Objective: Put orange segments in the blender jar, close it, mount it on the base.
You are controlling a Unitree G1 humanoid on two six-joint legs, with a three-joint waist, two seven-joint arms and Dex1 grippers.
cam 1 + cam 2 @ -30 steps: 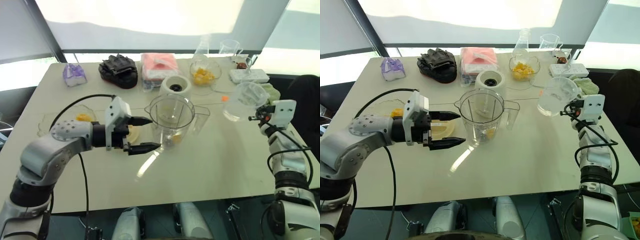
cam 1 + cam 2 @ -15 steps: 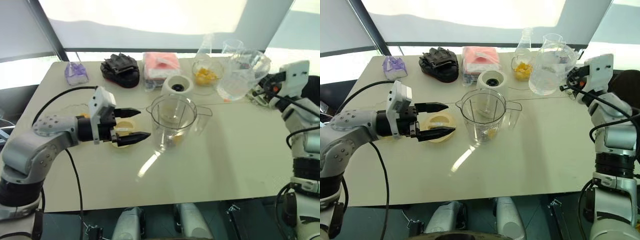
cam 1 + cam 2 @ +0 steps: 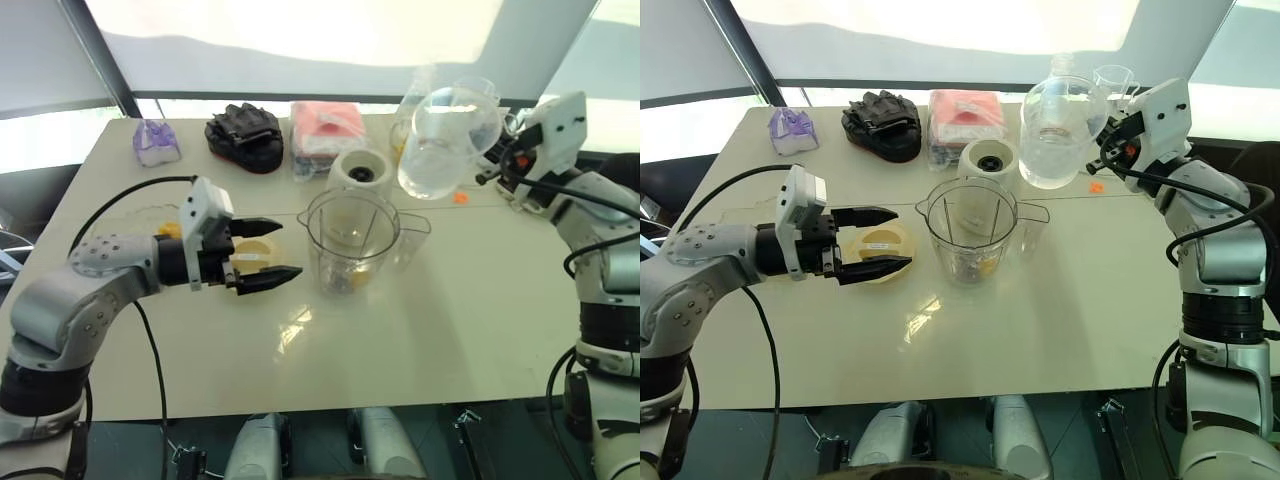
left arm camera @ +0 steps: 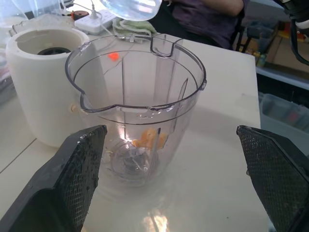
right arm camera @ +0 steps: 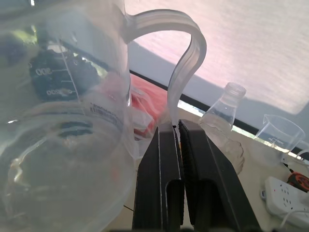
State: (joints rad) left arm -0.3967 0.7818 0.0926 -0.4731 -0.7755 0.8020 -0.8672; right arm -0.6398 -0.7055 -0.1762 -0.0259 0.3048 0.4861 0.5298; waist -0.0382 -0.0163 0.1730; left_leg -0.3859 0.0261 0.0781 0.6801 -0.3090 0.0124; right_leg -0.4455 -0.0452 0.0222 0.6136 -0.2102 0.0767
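Though crowded along its far edge, pale table (image 3: 480, 330) bare toward the front. At its middle, blender jar (image 3: 348, 240): upright, open-topped, handle turned toward the right arm, resting on the tabletop alone.

Up and to the right of that, hanging in the air over the far side of the table, clear measuring jug (image 3: 440, 140), seemingly part-filled with clear liquid. Pinched by its thin handle between the closed fingers of the right gripper (image 5: 175, 126).

Just behind the jar and apart from it, base (image 3: 361, 172), socket up and unoccupied.

Left of the jar, left gripper (image 3: 288, 250): level, spread wide, holding nothing, aimed at the jar's wall from just beside it. Beneath those fingers, as seen from the head, flat cream lid (image 3: 250, 258) lying on the table.

Down by the jar's blade, a few orange segments (image 4: 149, 137). Possibly more in a glass bowl behind the jug, too hidden to tell. Near the right arm, tiny orange scrap (image 3: 459, 198) on the table.

Judged as the filling stage, with closing and mounting not yet begun. Next, most likely:
- Bring the jug's spout over the jar's rim and tilt slowly.
- Keep the pinch on that thin handle firm against the hanging weight.
- Keep the left fingers open and still beside the jar meanwhile.
- Afterwards lid, then base.
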